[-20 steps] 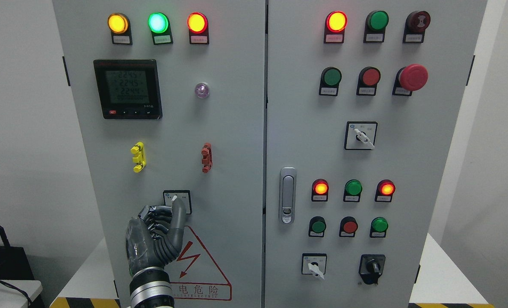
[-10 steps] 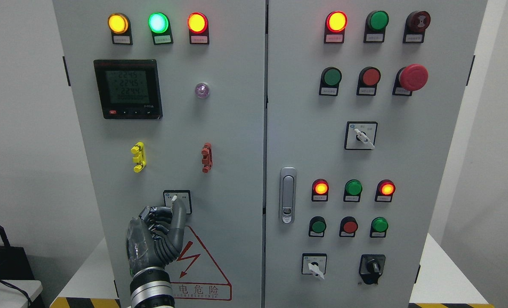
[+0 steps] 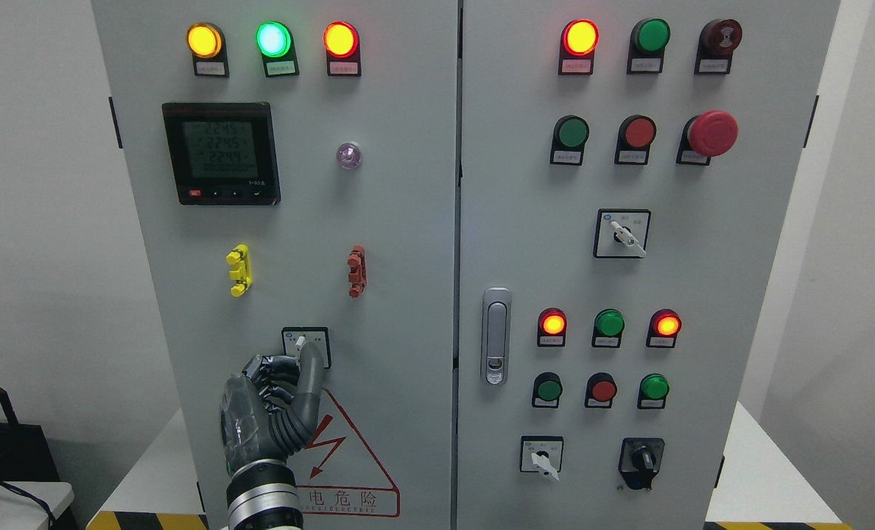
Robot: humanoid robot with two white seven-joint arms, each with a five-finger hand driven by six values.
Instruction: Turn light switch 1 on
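Observation:
A small rotary switch [image 3: 303, 339] with a white knob on a black-framed plate sits low on the left cabinet door [image 3: 393, 243]. My left hand [image 3: 299, 361] comes up from the bottom edge. One finger is stretched up over the lower right of the switch plate, and the other fingers [image 3: 266, 372] are curled in at its left. The hand hides the lower part of the knob; only the knob's white tip shows, pointing up and left. A clear round lamp [image 3: 348, 154] higher on the same door is unlit. My right hand is out of view.
Yellow [image 3: 238, 269] and red [image 3: 356, 271] clips sit above the switch, with a digital meter [image 3: 221, 153] higher up. A red warning triangle [image 3: 345, 464] lies under the hand. The right door [image 3: 739, 294] holds a handle [image 3: 496, 336], lamps, push buttons and more rotary switches [image 3: 622, 233].
My left hand has shifted slightly to the right and down against the switch. The knob's tip and the lamps look unchanged.

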